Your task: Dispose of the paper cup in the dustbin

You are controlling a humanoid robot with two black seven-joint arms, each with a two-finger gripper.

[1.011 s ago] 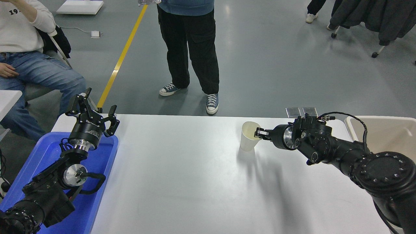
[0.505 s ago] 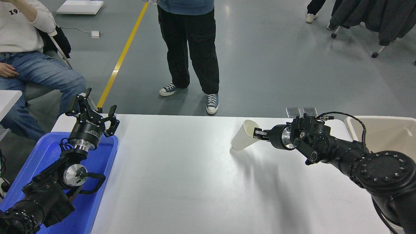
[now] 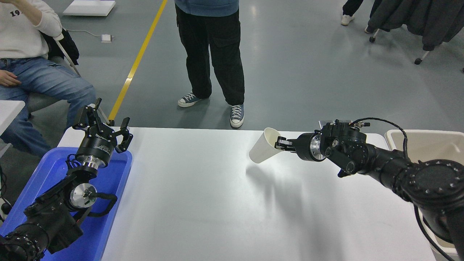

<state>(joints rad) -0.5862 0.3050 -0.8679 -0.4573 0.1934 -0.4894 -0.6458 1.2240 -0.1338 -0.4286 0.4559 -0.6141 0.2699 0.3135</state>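
The white paper cup (image 3: 261,148) is tilted, its mouth up and to the right, lifted a little above the white table (image 3: 203,203) near its far edge. My right gripper (image 3: 280,143) is shut on the cup's rim, one finger inside the mouth. The beige dustbin (image 3: 427,145) stands at the table's right end, behind my right arm; only its rim and part of its inside show. My left gripper (image 3: 103,121) is open and empty, parked over the blue tray at the lower left.
A bright blue shallow tray (image 3: 108,224) lies at the table's left end under the left arm. A person in black trousers (image 3: 212,54) stands beyond the far edge. Another person (image 3: 32,72) sits at the upper left.
My right gripper has lifted the cup off the table and carried it left and slightly up, tipping it from upright to tilted. The left arm has not moved.
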